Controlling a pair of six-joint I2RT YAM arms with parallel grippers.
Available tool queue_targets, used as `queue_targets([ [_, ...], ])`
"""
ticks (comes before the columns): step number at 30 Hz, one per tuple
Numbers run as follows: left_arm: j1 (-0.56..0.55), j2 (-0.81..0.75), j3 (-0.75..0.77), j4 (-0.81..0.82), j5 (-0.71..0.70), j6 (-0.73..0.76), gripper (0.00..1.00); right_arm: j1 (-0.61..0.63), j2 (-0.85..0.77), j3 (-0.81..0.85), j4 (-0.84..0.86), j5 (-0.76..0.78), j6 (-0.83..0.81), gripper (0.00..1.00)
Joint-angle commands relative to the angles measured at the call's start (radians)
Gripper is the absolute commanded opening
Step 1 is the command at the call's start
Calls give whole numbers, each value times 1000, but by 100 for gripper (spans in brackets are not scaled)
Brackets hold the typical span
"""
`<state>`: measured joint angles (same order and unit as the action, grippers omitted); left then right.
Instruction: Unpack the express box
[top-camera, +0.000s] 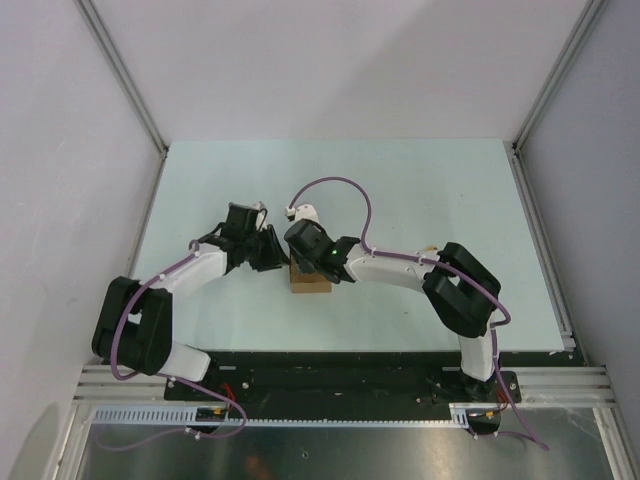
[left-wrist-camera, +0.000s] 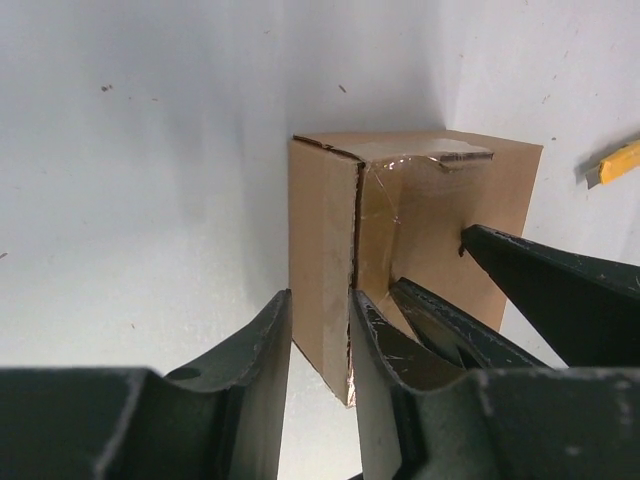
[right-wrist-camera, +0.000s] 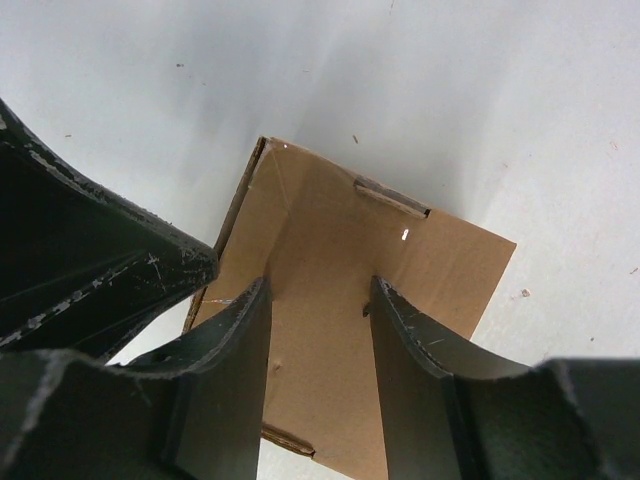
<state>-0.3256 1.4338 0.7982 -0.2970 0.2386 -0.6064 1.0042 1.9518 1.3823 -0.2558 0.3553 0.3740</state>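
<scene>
Fingers of the left gripper (left-wrist-camera: 320, 300) stand part open at one upright side of the small plain brown cardboard express box (left-wrist-camera: 440, 210). One dark finger (left-wrist-camera: 250, 370) is on the outer face and the other is just past a slit at the corner, with nothing pinched between them. Clear tape, creased and partly peeled, shows along that corner and the top edge.

Right gripper (right-wrist-camera: 318, 290): fingers spread. One pad (right-wrist-camera: 235, 370) and its mate stand apart over a flat brown panel, and bare cardboard shows in the gap. Nothing is visibly clamped. In the left wrist view, these same fingers reach in from the right, one tip touching the panel's face.

Box position: on the pale white table (top-camera: 420, 190), near the middle and towards the near edge. Both arms converge on it from left and right, so most of it is hidden in the top view and only its near lower part shows. It sits flat with the flaps shut.

Slim yellow item (left-wrist-camera: 618, 162) lies on the table beyond the box, cut off at the right edge of the left wrist view, apart from the cardboard.
</scene>
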Motion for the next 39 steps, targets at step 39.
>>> queue_targets([
  [39,-40,76,-57,-83,-173,57,17,-50,193,-112,-180,-111,54,41],
])
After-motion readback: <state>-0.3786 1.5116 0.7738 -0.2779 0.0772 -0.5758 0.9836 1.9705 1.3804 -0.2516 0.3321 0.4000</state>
